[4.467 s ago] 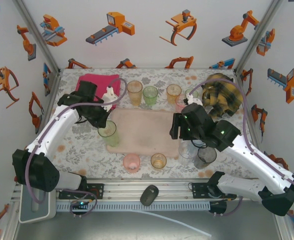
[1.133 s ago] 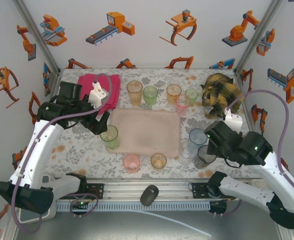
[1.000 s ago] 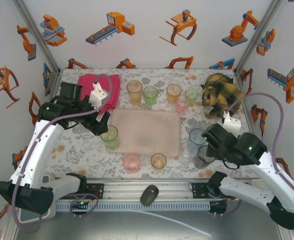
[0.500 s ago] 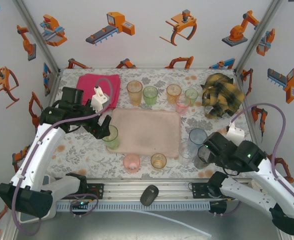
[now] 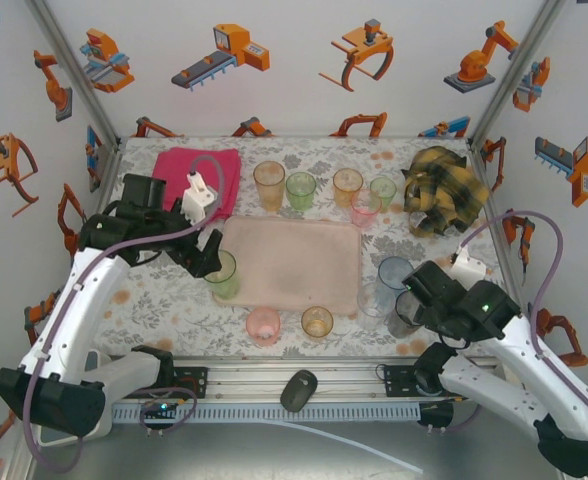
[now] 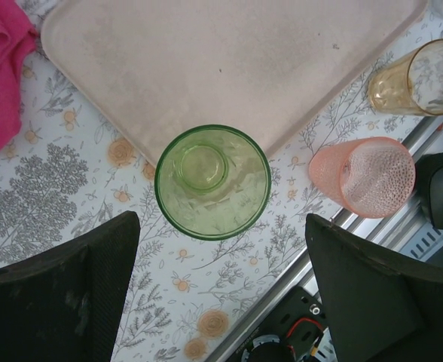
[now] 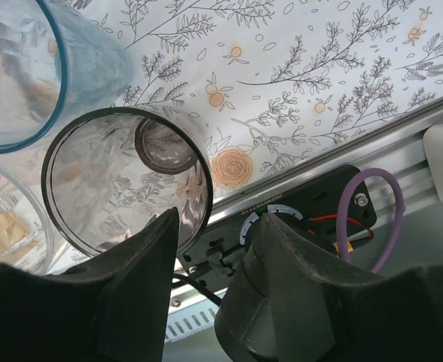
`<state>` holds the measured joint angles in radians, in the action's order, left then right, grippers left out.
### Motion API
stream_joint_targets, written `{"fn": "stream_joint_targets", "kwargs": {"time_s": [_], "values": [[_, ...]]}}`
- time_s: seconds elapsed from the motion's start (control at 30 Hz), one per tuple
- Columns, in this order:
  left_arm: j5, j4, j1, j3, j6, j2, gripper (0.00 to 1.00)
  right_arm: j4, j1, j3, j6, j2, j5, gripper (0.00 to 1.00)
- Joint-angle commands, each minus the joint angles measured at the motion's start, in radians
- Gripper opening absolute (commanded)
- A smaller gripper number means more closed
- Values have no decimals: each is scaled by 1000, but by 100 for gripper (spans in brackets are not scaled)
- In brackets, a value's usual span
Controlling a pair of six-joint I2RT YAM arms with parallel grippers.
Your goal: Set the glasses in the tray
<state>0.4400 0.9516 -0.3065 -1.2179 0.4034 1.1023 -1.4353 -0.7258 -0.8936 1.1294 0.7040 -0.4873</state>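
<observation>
1. The right arm was reaching over the flat pale pink plastic tray [image 5: 294, 260] a few seconds ago. Now it is pulled back to the near right corner of the flowery table [image 5: 164, 310].
2. The right end effector [image 7: 214, 226] is sitting at the round smoky grey see-through plastic tumbler [image 7: 123, 181]. Its jaws are a little apart with the tumbler's rim between them. I cannot tell if they are pinching it.
3. The left end effector [image 6: 221, 219] is hanging wide open. The round green see-through plastic tumbler [image 6: 212, 181] is standing upright below its fingers, and it is not touching them.
4. The green tumbler is sitting right at the tray's edge, as before.
5. A pale blue tumbler [image 7: 18, 68] is standing just beside the grey one.
6. A bumpy pink tumbler [image 6: 365, 185] and a smooth orange tumbler [image 6: 413, 79] are waiting on the table near the tray.
</observation>
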Motion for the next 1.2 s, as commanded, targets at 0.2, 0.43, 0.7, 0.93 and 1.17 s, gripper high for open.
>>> {"fn": "stream_joint_targets", "kwargs": {"time_s": [0.2, 0.43, 0.7, 0.93, 1.17], "values": [[39, 17, 4, -73, -9, -43, 83, 76, 119, 51, -105, -2, 65, 41], [42, 21, 3, -68, -13, -37, 83, 84, 136, 56, -117, 29, 64, 33], [41, 15, 3, -63, -5, -40, 83, 73, 152, 52, -114, 22, 67, 27], [42, 10, 3, -68, -4, -37, 84, 69, 157, 51, -113, 27, 65, 21], [43, 9, 4, -63, -4, -31, 84, 66, 158, 50, -113, 23, 62, 17]]}}
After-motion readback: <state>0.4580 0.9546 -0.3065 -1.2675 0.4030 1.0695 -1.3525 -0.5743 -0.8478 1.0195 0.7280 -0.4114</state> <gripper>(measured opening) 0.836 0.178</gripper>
